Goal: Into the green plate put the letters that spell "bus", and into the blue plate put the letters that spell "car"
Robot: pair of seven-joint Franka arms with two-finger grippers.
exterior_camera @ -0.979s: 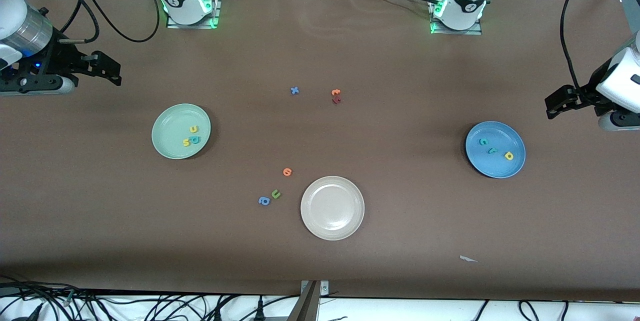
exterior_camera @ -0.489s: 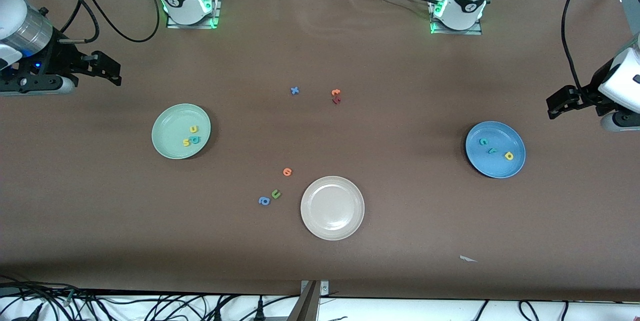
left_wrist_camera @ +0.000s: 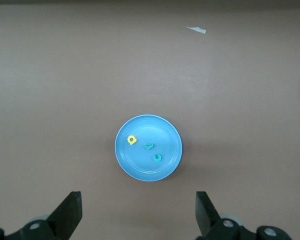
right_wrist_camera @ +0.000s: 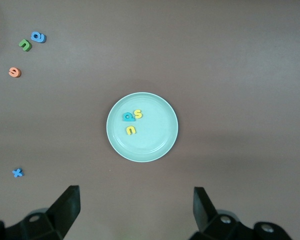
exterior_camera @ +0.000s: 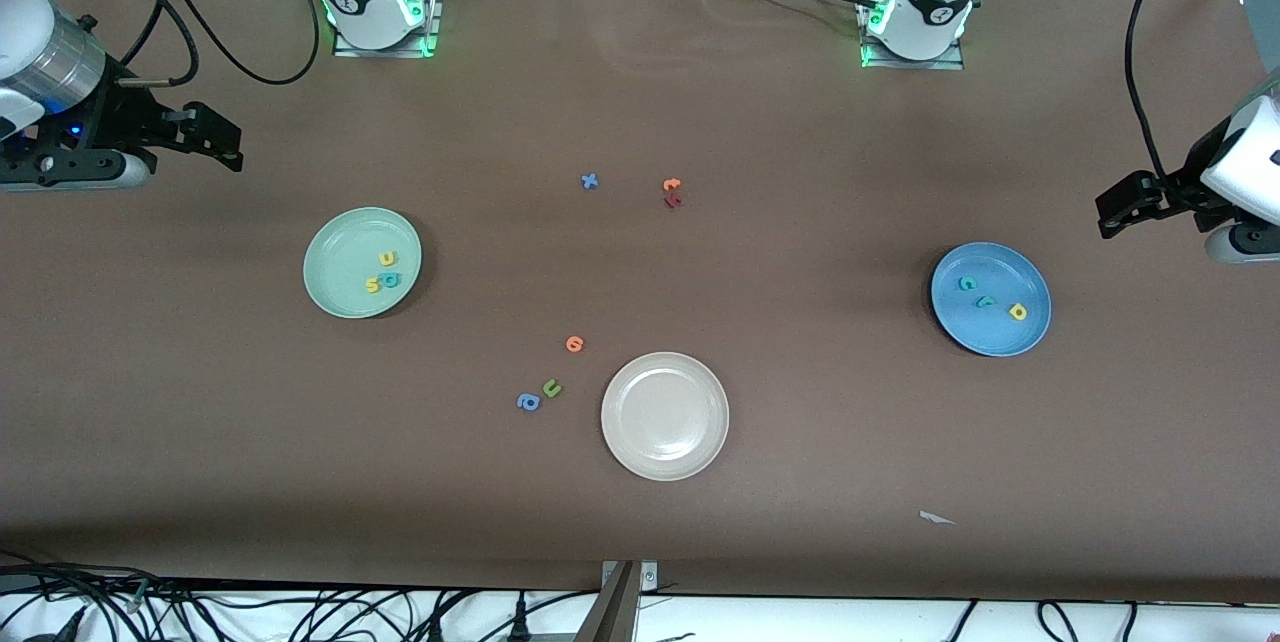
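Note:
The green plate [exterior_camera: 335, 242] [right_wrist_camera: 155, 145] holds a yellow u [exterior_camera: 388, 259], a teal b [exterior_camera: 390, 279] and a yellow s [exterior_camera: 373, 285]. In the blue plate [exterior_camera: 975, 332] [left_wrist_camera: 140, 167] lie a teal c [exterior_camera: 967, 284], a thin dark teal r [exterior_camera: 984, 301] and a yellow a [exterior_camera: 1018, 312]. My right gripper [exterior_camera: 235, 148] [right_wrist_camera: 135, 195] hangs open and empty over bare table at the right arm's end, beside the green plate. My left gripper [exterior_camera: 1105, 212] [left_wrist_camera: 138, 200] is open and empty over bare table at the left arm's end, beside the blue plate.
A beige-white plate [exterior_camera: 665, 416] sits mid-table, nearer the front camera. Next to it lie an orange letter [exterior_camera: 574, 344], an olive u [exterior_camera: 552, 388] and a blue a [exterior_camera: 528, 402]. Farther off are a blue x [exterior_camera: 590, 181], an orange letter [exterior_camera: 672, 185] and a dark red one [exterior_camera: 673, 201]. A white scrap [exterior_camera: 936, 518] lies near the front edge.
My left gripper has drifted a little toward the left arm's end of the table. The right arm, the plates and the letters have not moved.

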